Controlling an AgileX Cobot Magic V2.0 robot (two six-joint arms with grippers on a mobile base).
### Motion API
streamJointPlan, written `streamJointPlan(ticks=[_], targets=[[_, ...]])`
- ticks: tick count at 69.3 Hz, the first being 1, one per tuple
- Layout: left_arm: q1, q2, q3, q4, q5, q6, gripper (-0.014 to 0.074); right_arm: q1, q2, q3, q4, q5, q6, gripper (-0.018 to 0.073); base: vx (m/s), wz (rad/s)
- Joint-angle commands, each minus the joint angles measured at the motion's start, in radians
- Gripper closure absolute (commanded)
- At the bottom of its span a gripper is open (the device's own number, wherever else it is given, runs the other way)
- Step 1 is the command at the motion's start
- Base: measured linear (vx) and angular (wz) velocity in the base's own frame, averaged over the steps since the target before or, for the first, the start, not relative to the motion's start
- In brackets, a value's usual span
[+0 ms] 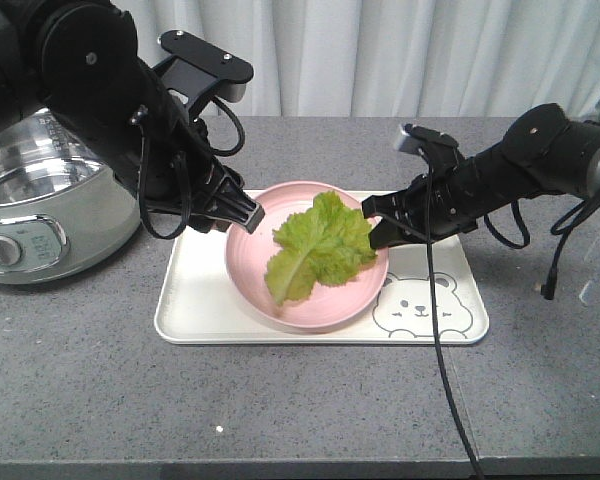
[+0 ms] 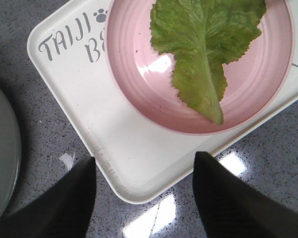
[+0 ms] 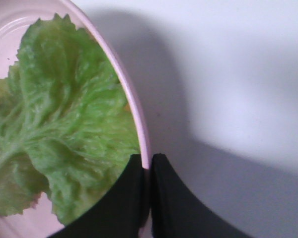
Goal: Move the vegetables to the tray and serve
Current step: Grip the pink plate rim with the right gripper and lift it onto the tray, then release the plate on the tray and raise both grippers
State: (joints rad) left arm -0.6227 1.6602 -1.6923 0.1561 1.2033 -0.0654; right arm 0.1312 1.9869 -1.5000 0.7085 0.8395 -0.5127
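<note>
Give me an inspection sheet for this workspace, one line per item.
Surface: grey speckled table, carrying the tray.
Job's things: lettuce leaf lies in pink plate; plate sits on cream tray.
Clutter: steel cooker pot left of tray.
Grippers: left gripper open over the tray corner; right gripper has its fingers shut on the plate rim.
Cables: black cable crosses tray's right end to table front edge.
Surroundings: pale curtain behind.
</note>
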Motion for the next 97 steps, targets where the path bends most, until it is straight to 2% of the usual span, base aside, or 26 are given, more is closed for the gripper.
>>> streamJointPlan(ticks=[1, 8, 15, 26, 34, 48, 57, 66, 72, 83, 97], targets=[[0.0, -0.043, -0.028, 0.004, -0.03, -0.011, 0.0189, -0.003, -0.045, -0.031, 0.019, -0.014, -0.002, 0.0524, 0.0, 0.0], [0.0, -0.043, -0.028, 0.004, -0.03, -0.011, 0.0189, -0.003, -0.044, -0.031, 0.006, -0.003, -0.043, 0.0461, 0.0, 0.0], [0.0, -0.043, -0.028, 0.004, -0.03, -0.011, 0.0189, -0.003, -0.044, -0.031, 0.007, 0.006, -0.072, 0.0349, 0.0, 0.0], [0.0, -0.043, -0.028, 0.004, -0.03, -0.011, 0.0189, -0.003, -0.046, -0.031, 0.007, 0.006, -0.071, 0.0118, 0.0, 0.0], [0.0, -0.043, -0.028, 0.004, -0.03, -0.011, 0.0189, -0.004, -0.058, -0.041, 0.004, -0.003, -0.061, 0.0029, 0.0, 0.0], [0.0, -0.043, -0.028, 0.004, -0.022, -0.011, 0.0189, -0.006, -0.116, -0.13, -0.008, 0.039, -0.054, 0.0041, 0.0, 0.0], [0.0, -0.043, -0.028, 0.031, -0.021, -0.025, 0.0189, -0.006, -0.167, -0.212, -0.124, 0.101, 0.027, 0.0076, 0.0, 0.0], [0.006, -0.043, -0.028, 0.187, -0.027, -0.167, 0.0189, -0.006, -0.209, -0.278, -0.323, 0.182, 0.167, 0.0097, 0.0, 0.0], [0.034, -0.043, -0.028, 0.249, -0.022, -0.267, 0.0189, -0.006, -0.225, -0.286, -0.442, 0.235, 0.243, 0.0097, 0.0, 0.0], [0.119, -0.043, -0.028, 0.196, -0.025, -0.299, 0.0189, -0.006, -0.216, -0.284, -0.569, 0.347, 0.349, 0.0097, 0.0, 0.0], [0.205, -0.041, -0.028, 0.05, -0.039, -0.295, 0.0189, -0.02, -0.191, -0.284, -0.57, 0.38, 0.391, 0.0097, 0.0, 0.0]])
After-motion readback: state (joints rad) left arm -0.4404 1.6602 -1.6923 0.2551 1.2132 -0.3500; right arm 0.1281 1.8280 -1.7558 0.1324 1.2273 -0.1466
